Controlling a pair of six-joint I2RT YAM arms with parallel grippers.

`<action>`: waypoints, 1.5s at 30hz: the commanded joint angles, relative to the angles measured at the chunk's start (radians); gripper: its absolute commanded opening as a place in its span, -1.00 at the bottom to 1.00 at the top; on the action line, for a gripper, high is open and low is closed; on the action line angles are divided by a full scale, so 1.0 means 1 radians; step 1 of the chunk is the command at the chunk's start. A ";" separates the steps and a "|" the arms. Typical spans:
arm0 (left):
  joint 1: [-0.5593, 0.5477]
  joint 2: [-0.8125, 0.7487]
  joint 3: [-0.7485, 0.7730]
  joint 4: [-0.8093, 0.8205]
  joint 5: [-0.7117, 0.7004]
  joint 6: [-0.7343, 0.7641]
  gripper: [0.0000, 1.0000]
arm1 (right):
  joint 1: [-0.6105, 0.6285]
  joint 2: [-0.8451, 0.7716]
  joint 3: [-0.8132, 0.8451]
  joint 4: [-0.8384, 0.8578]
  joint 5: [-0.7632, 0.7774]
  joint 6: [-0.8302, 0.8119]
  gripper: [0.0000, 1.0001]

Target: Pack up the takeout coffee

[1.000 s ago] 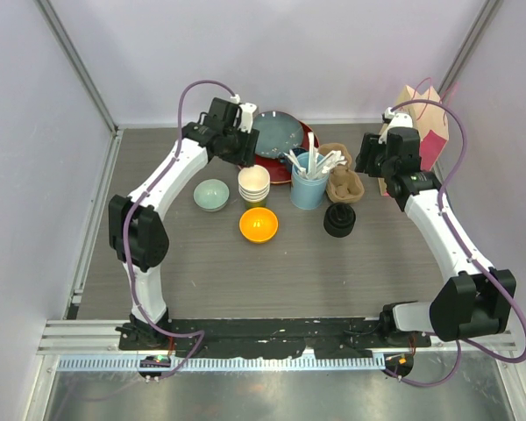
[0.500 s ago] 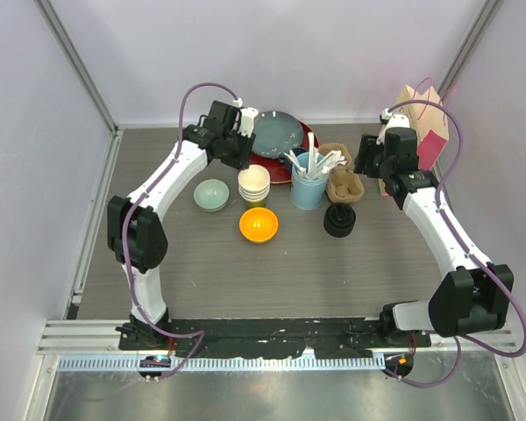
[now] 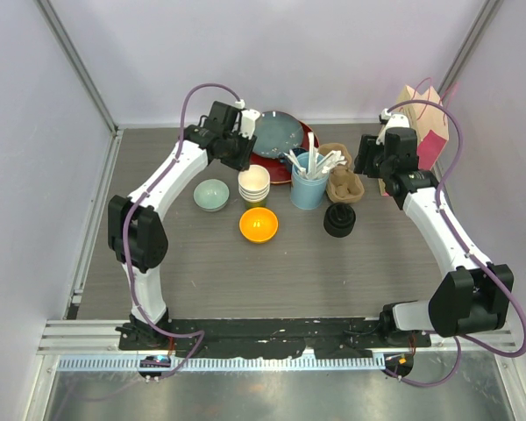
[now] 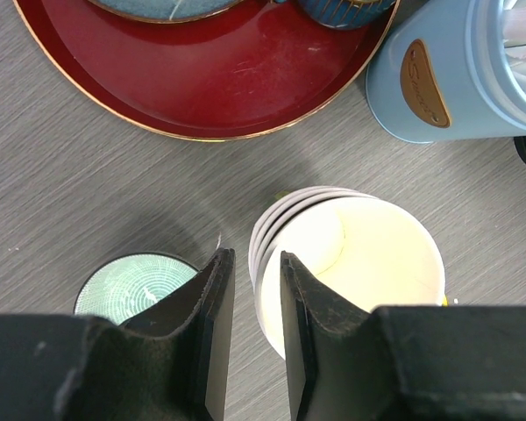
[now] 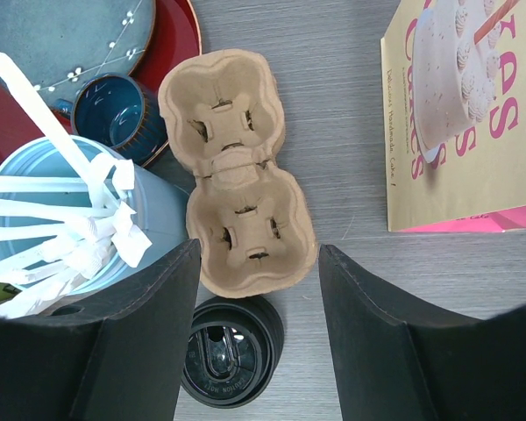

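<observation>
Though stacked, the paper cups (image 4: 359, 263) stand upright, mouths facing up.

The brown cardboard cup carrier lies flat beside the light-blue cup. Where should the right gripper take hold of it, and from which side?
Probably at the narrow waist between its two pockets, from straight above. The cup carrier lies flat with its pockets up, and it pinches in there. The right gripper is open above it, one finger on each side, so closing would cross the width.

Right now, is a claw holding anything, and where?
The left claw is still part open over the rim of the stack of cream paper cups, not yet holding it; the right claw holds nothing.
</observation>
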 commanded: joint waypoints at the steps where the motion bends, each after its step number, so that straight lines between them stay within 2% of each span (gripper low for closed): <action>1: -0.006 0.003 0.022 -0.018 0.028 0.022 -0.38 | 0.005 -0.003 0.005 0.030 -0.011 -0.009 0.23; 13: -0.006 0.005 0.016 -0.019 0.026 0.043 -0.53 | 0.005 -0.002 0.002 0.030 -0.012 -0.013 0.23; 17: -0.006 0.010 0.026 -0.029 0.022 0.046 -0.69 | 0.005 -0.005 -0.003 0.031 -0.017 -0.011 0.23; 21: -0.006 0.010 0.020 -0.030 0.016 0.054 -0.74 | 0.007 -0.008 -0.004 0.030 -0.014 -0.012 0.23; 26: -0.008 0.014 0.025 -0.044 0.014 0.060 -0.99 | 0.010 -0.016 -0.006 0.031 -0.015 -0.013 0.23; 45: -0.006 -0.058 0.088 -0.072 0.063 -0.075 -1.00 | 0.022 -0.042 0.001 0.019 -0.007 -0.019 0.24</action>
